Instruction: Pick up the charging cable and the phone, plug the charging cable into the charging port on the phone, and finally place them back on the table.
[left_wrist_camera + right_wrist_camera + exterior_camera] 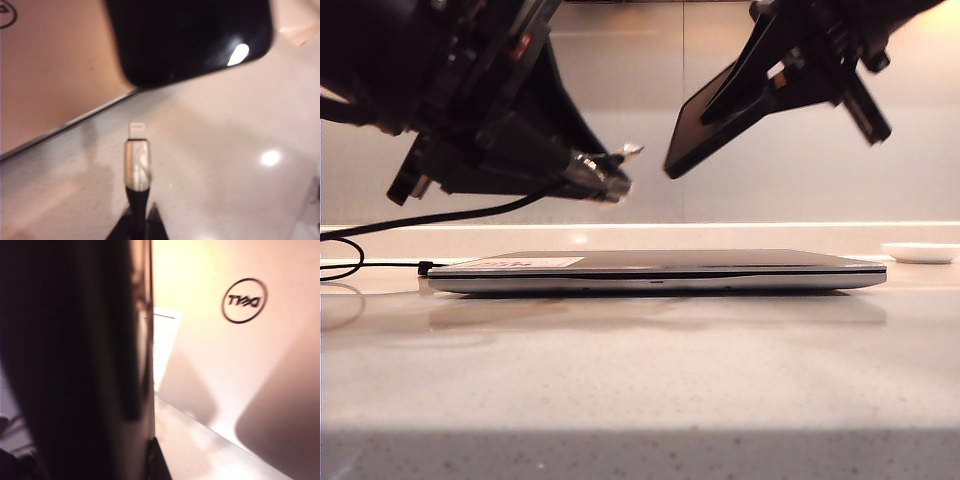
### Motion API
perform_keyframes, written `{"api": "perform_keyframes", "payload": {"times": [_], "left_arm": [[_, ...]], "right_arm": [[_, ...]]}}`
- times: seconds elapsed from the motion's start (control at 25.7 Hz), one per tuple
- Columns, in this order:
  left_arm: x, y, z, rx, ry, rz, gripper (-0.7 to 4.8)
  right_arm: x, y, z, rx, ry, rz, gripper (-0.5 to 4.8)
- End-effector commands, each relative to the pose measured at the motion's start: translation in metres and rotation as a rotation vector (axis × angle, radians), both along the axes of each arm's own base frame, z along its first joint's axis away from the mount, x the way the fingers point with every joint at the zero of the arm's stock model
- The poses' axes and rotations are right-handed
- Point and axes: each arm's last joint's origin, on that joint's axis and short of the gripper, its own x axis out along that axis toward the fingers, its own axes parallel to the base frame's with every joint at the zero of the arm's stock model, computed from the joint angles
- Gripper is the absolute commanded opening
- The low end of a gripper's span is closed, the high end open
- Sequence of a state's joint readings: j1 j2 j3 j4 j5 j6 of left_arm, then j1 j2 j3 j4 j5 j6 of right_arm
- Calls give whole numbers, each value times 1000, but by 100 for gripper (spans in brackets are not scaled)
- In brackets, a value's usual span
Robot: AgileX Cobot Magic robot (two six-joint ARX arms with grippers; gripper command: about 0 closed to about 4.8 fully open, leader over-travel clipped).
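Observation:
My left gripper (pixel 139 222) is shut on the charging cable (pixel 137 160), just behind its silvery connector. It hangs in the air above the table (pixel 640 370), left of centre in the exterior view. The connector tip (pixel 628 151) points up and right toward the phone (pixel 705 122). That thin black slab is held tilted in my right gripper (pixel 790 75), high on the right, with its lower end a short gap from the tip. The left wrist view shows the phone's (pixel 190 40) rounded end ahead of the tip. The charging port is too blurred to make out.
A closed silver-grey laptop (pixel 660 270) lies on the table under both grippers. A second thin black cord (pixel 380 265) with a black plug runs to the laptop's left side. A small white dish (pixel 920 252) sits at the far right.

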State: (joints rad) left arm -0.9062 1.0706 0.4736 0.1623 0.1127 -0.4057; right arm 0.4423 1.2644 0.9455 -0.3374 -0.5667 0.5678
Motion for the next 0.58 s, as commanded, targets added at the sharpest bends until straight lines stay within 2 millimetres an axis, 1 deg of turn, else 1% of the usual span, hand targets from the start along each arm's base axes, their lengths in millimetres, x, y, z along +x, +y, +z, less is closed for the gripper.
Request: {"api": "perform_keyframes", "payload": {"times": [0.04,0.31,0.43,0.58], "left_arm": [[-2,-4,4,-77,24,8,-6],[0,-6,3,-92,30,14,-6],[0,-6,3,-92,29,14,-6],[0,-6,3,-92,29,14,-6]], "right_arm": [[4,4,-4,198,-31,-49,-5],[0,2,-28,346,55,-125,-5],[-1,1,-33,385,79,-141,-5],[-2,1,-34,401,88,-131,-6]]}}
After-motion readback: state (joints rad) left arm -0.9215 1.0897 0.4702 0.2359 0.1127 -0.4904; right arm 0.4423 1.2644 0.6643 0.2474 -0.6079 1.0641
